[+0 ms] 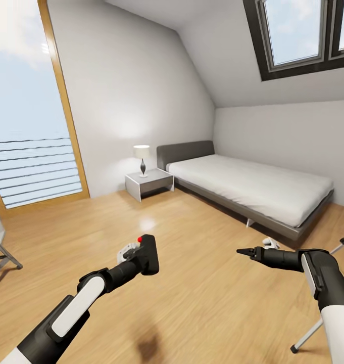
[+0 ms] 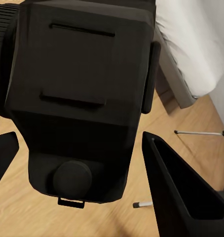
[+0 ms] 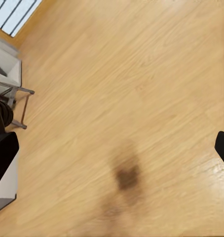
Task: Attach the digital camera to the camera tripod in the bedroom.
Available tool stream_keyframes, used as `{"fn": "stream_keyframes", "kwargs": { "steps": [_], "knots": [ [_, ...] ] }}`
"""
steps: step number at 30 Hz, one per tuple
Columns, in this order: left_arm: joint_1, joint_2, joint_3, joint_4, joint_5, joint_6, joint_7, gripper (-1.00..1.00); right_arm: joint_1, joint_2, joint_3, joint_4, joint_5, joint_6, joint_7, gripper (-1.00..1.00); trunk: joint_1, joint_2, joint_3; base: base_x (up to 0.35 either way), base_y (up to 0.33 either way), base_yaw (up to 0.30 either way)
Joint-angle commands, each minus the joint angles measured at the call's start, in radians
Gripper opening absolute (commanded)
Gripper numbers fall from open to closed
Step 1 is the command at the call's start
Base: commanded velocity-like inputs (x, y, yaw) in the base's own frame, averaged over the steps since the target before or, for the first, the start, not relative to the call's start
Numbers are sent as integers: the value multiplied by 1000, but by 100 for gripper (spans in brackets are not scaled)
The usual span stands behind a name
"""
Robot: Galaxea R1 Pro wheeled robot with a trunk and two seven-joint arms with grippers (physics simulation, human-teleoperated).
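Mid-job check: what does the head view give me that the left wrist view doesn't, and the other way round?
Head view alone: the bedside table with its lamp, the skylight, the tall window, and the right gripper, empty and pointing across the room. Left wrist view alone: the underside of the digital camera close up, held between the fingers. Both share the camera in the left gripper, the bed, the wood floor and silver legs of the camera tripod.
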State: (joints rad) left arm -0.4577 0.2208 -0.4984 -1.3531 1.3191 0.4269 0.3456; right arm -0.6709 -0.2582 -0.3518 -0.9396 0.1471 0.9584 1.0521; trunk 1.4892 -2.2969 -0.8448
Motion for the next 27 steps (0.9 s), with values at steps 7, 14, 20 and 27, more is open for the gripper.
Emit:
{"fn": "stream_keyframes", "kwargs": {
  "steps": [7,14,20,27],
  "knots": [
    [-1,3,0,4,10,0,7,-100,-1,1,-3,-1,10,5,-12,100,-27,49,21,0,0,0],
    [-1,3,0,21,10,-2,7,-100,-1,1,-3,-1,10,5,-15,100,-54,98,43,0,0,0],
    [-1,3,0,22,10,-2,7,-100,-1,1,-3,-1,11,5,-15,100,-77,140,62,0,0,0],
    [-1,2,0,22,10,-2,6,-100,-1,1,-3,-1,11,5,-15,100,-104,189,84,0,0,0]
  ]
}}
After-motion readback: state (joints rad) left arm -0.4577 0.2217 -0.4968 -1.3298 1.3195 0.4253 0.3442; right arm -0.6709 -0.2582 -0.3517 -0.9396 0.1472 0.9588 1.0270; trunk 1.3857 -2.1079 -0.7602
